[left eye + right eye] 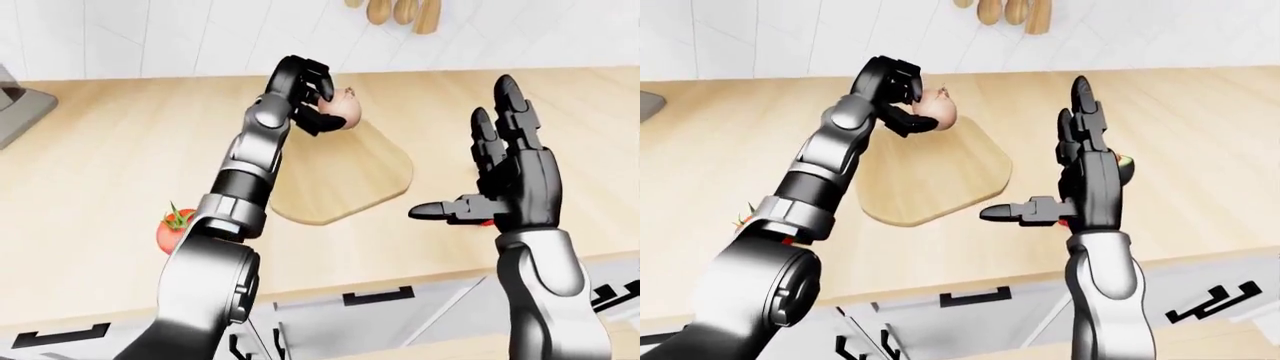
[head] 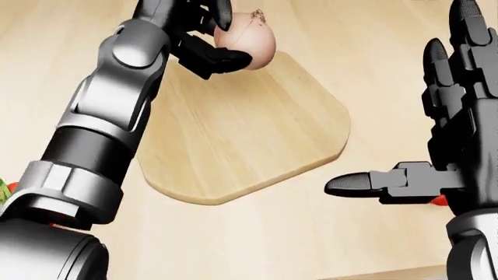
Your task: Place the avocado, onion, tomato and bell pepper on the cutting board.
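Note:
My left hand (image 2: 222,42) is shut on the pale pink onion (image 2: 249,39), holding it over the top left edge of the wooden cutting board (image 2: 257,134). The board lies bare on the wooden counter (image 1: 90,172). My right hand (image 1: 478,165) stands open to the right of the board, fingers up and thumb pointing left, with nothing in it. A red vegetable (image 1: 1127,162) with a bit of green is mostly hidden behind that hand. The tomato (image 1: 173,229) rests on the counter left of my left forearm. No avocado shows.
Wooden utensils (image 1: 400,11) hang on the tiled wall at the top. A grey appliance (image 1: 15,109) stands at the far left. Drawer fronts with dark handles (image 1: 380,296) run below the counter's near edge.

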